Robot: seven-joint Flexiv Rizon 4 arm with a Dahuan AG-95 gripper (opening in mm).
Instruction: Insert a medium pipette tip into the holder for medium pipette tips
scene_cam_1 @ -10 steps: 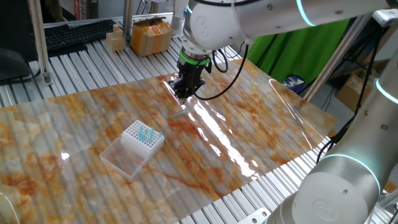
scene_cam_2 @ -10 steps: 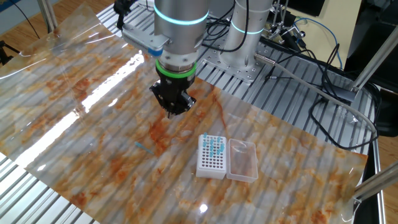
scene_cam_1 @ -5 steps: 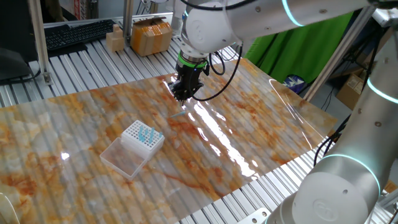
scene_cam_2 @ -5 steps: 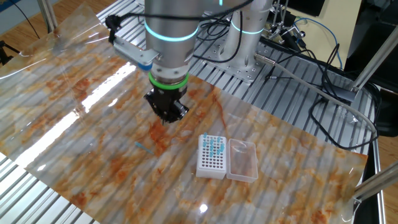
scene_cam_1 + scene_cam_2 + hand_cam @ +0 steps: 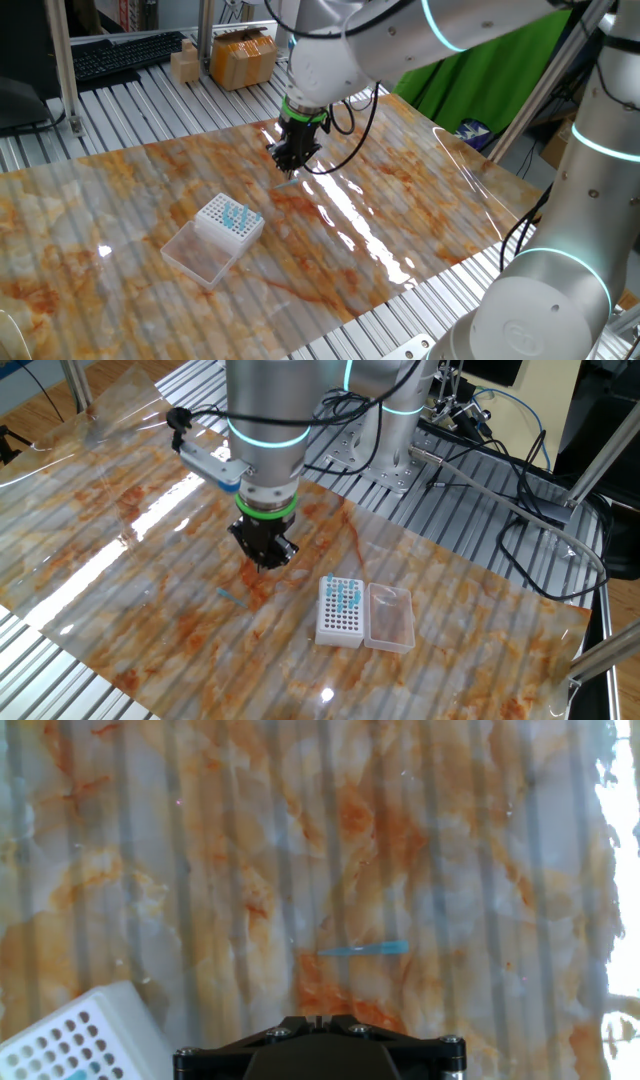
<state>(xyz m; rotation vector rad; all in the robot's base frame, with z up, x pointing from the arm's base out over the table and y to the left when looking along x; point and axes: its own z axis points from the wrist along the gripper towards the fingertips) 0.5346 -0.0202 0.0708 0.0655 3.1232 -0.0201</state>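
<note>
The big picture first: a marbled orange-and-white sheet [image 5: 380, 210] covered the ribbed metal table [image 5: 120, 110], glare streaking across its middle. Over it the arm [image 5: 265, 420] leaned in, wrist pointed straight down, a green ring above the black hand. Beyond the sheet in one fixed view sat a cardboard box [image 5: 243, 57] and a dark keyboard [image 5: 125, 55]; in the other fixed view, black cables [image 5: 520, 490] trailed across the table.

And there was the gripper [image 5: 261, 559], hanging low over the sheet, not touching anything! In one fixed view it [image 5: 290, 160] hovered just above and beside the tip. Were the fingers apart or together? Could not tell: both fixed views showed only a dark cluster at the tip of the hand, and the hand view showed just the black body at the bottom edge, no fingertips.

The holder for medium pipette tips [image 5: 340, 610] stood on the sheet near the gripper, white, its grid of holes up, a small bunch of teal tips [image 5: 347, 596] standing in it, the clear lid [image 5: 390, 617] lying open beside it.

Finally, the little one: the medium pipette tip [image 5: 365, 950] lay flat on the sheet, alone, well apart from the holder [image 5: 75, 1035], a thin bluish sliver [image 5: 233, 597].
</note>
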